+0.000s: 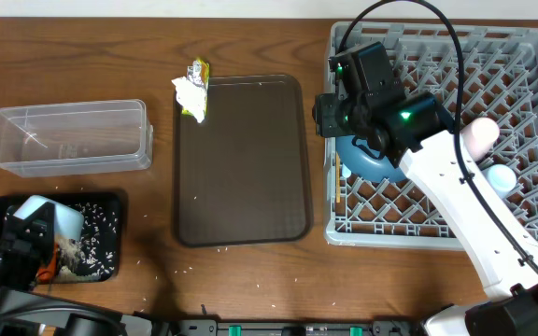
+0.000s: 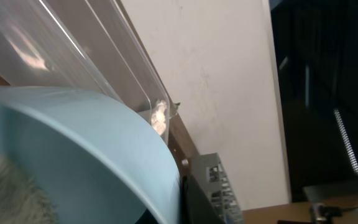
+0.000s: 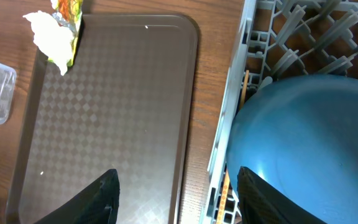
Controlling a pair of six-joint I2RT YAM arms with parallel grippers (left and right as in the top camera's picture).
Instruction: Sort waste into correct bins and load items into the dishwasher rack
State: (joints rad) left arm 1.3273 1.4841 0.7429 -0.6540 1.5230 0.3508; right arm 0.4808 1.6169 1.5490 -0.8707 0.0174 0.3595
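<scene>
**A:** Your left hand is at the near left, over the black tray, and the light blue bowl hangs tilted off it. The mouth is tipped towards the tray so the scraps slide out. Loose rice grains lie scattered on the black floor.

**B:** Is it clamped?

**A:** The fingers are hidden behind the bowl in both views. But a bowl can't sit tilted like that alone, so I read your hand as closed on its rim. The clear tub is just beyond, with nothing I can make out in it.

**B:** And your right side?

**A:** Your right hand is over the left edge of the dishwasher rack, fingers partly open, holding nothing. The blue bowl is in the rack just right of it, leaning among the pegs, which prop it up. A thin wooden chopstick lies along the rack's left wall. The pink cup and light blue cup sit further right in the rack.

**B:** What's left out?

**A:** The crumpled napkin and the foil wrapper, touching each other at the far left corner of the brown serving tray. With your right hand free, that's probably your next reach. The bowl goes to the rack once it's emptied.
</scene>
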